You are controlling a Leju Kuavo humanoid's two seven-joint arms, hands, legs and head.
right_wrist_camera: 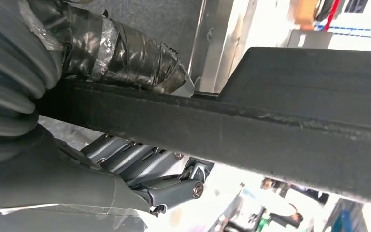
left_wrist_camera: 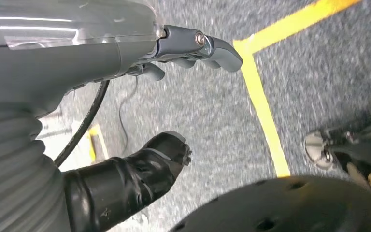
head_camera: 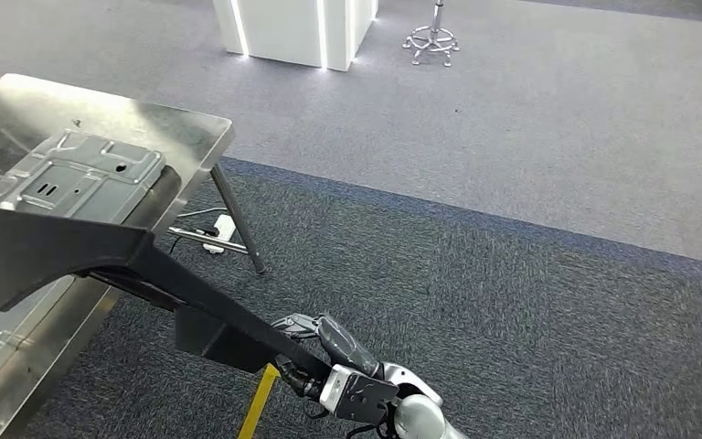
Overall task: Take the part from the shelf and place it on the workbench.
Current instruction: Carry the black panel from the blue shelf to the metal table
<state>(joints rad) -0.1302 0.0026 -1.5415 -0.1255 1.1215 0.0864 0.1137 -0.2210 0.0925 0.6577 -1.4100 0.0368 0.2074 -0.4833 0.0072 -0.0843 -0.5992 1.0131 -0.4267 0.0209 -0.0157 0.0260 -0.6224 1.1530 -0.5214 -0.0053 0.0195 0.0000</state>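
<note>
A long black part, a narrow bar widening into a broad wedge, reaches from low centre out to the left over the steel workbench. My right hand grips the bar's narrow end. In the right wrist view the bar runs between the taped thumb and the grey fingers, which wrap around it. My left hand hangs over the carpet, fingers apart from the black taped thumb, holding nothing.
A stamped grey metal panel lies on the workbench under the part's wide end. A power strip and cables sit by the bench leg. Yellow floor tape runs below my hand. A white lit cabinet and a stool base stand far off.
</note>
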